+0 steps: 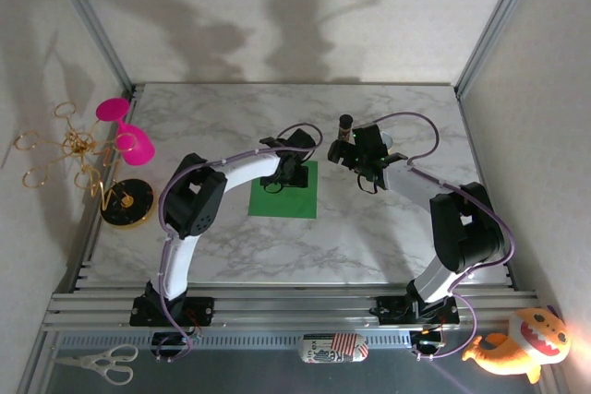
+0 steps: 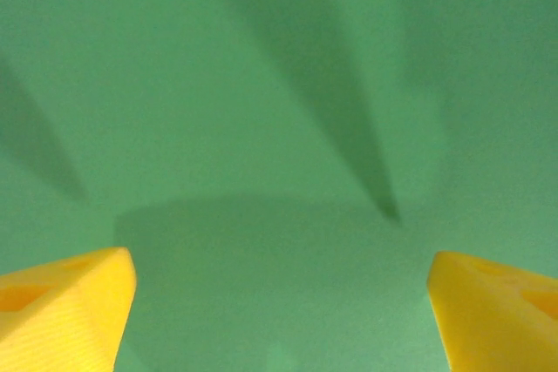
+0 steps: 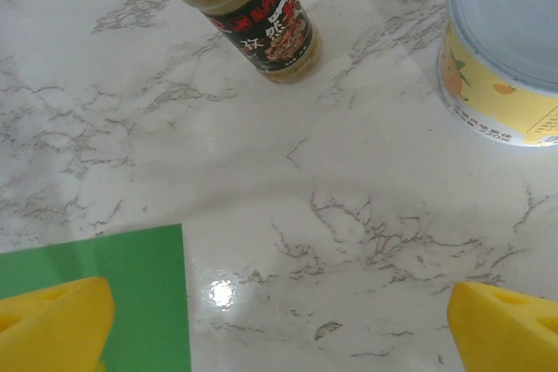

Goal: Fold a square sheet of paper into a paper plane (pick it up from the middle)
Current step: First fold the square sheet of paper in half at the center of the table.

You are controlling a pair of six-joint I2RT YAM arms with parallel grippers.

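The sheet of paper lies flat directly beneath the left pincer, spread wide; it sits left of the wide-open right pincer.

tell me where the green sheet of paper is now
Top view: the flat bright green square sheet of paper lies centrally on the marble table, under the left arm's yellow fingers, with the dark-lidded spice bottle to its back right.

Bare marble around the sheet of paper, clutter at the back right and the left edge.
The table lies free in front of the sheet and to both sides. A spice jar and a can stand near each other beyond its far right corner; a wire stand and a pink goblet crowd the left edge.
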